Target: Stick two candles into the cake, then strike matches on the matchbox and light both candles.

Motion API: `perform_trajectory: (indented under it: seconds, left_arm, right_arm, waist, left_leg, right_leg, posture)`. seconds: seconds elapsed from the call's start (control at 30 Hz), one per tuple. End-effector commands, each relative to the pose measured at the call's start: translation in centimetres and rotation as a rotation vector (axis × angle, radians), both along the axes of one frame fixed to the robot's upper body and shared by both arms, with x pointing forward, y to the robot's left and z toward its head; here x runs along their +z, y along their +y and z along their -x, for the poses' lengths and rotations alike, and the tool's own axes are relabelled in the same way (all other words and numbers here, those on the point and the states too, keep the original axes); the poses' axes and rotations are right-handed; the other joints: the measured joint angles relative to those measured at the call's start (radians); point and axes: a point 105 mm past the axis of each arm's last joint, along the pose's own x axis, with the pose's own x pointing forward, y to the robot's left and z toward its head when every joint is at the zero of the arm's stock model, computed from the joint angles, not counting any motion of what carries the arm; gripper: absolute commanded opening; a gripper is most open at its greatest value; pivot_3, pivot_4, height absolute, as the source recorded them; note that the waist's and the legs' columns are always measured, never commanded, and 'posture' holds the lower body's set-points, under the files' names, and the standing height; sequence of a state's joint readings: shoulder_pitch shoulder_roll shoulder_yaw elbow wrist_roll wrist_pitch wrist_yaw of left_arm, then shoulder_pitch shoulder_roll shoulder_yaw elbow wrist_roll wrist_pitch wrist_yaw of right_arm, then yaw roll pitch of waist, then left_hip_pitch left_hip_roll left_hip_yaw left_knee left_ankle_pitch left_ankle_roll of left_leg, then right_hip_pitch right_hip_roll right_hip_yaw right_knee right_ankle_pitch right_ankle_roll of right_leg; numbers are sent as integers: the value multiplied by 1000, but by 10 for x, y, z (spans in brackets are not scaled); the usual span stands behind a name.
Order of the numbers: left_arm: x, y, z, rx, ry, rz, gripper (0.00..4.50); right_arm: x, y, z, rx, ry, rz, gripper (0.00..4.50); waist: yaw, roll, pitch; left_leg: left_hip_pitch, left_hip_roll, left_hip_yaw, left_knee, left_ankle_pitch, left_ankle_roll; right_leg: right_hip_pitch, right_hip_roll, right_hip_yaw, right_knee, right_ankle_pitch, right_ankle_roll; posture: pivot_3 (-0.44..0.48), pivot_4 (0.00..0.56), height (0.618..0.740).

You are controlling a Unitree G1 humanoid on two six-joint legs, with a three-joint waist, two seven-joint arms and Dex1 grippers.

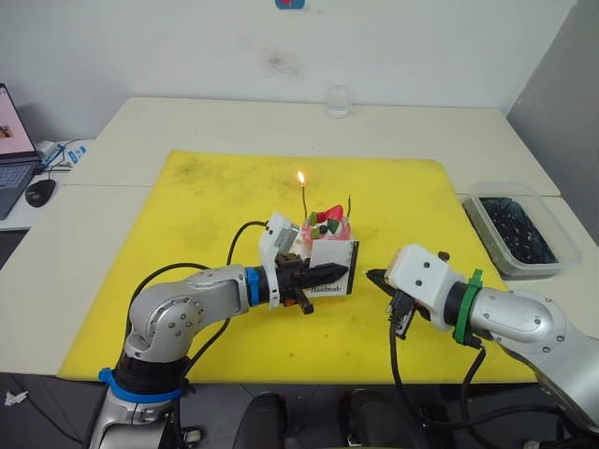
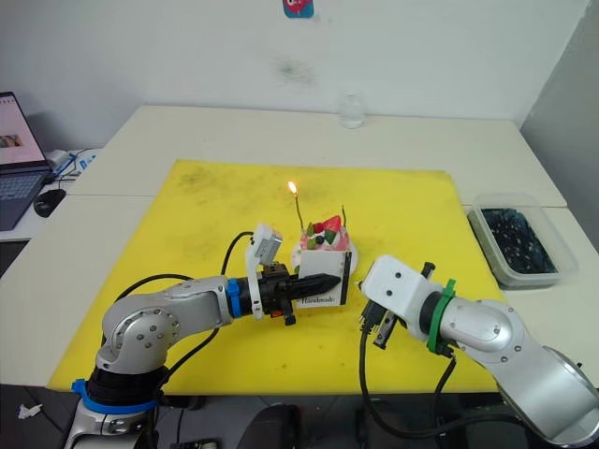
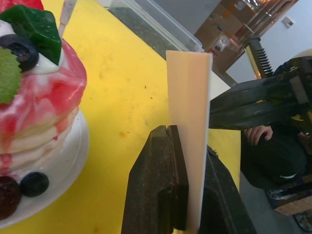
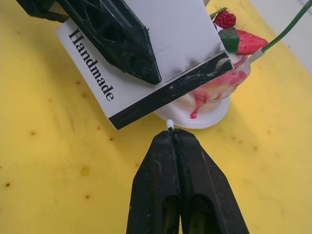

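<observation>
We see the cake (image 1: 327,227) on its white plate (image 4: 210,113) near the middle of the yellow mat (image 1: 215,196), which covers most of the desk (image 1: 187,122). Two candles stand in the cake: the left candle (image 1: 304,201) burns with a small flame, while the right candle (image 1: 349,205) is unlit.

Our left pincer (image 1: 332,272) is clamped on the matchbox (image 1: 332,267), holding it upright on edge just in front of the cake, its black striking strip (image 4: 170,90) along the edge facing our right pincer. In the left wrist view the box's thin edge sits pinched between the two fingers (image 3: 161,180).

Our right pincer (image 4: 171,139) hovers just beside the matchbox, its fingers pressed together on a match (image 4: 169,124) whose pale tip pokes out just short of the strip; we cannot tell if it touches.

The mat lies open to the left of the cake and behind it. A clear tub (image 1: 519,229) of dark pieces sits off the mat's right edge, a glass (image 1: 338,100) near the desk's far edge, and a laptop (image 1: 14,150) with a mouse (image 1: 40,192) on a desk at far left.
</observation>
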State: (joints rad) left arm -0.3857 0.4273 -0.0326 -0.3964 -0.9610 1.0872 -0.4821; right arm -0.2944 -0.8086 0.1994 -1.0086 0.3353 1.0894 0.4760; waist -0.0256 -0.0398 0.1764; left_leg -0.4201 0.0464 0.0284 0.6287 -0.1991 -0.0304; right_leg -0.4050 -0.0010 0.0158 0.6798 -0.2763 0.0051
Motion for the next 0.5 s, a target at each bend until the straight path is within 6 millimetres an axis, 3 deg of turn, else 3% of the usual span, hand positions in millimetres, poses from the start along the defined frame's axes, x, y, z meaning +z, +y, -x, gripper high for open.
perform_trajectory:
  seconds: [0.03,0.5]
  left_arm:
    - [9,-3,-1,-6,-39,14,0]
    - [10,-4,3,-15,-28,20,0]
  right_arm:
    - [13,9,5,53,-84,-6,17]
    - [7,15,1,78,-108,10,17]
  waist:
    - [0,0,0]
    - [0,0,0]
  left_leg:
    - [0,0,0,0,0,0]
    - [0,0,0,0,0,0]
  right_leg:
    - [0,0,0,0,0,0]
    - [0,0,0,0,0,0]
  posture:
    - [0,150,740]
    - [0,150,740]
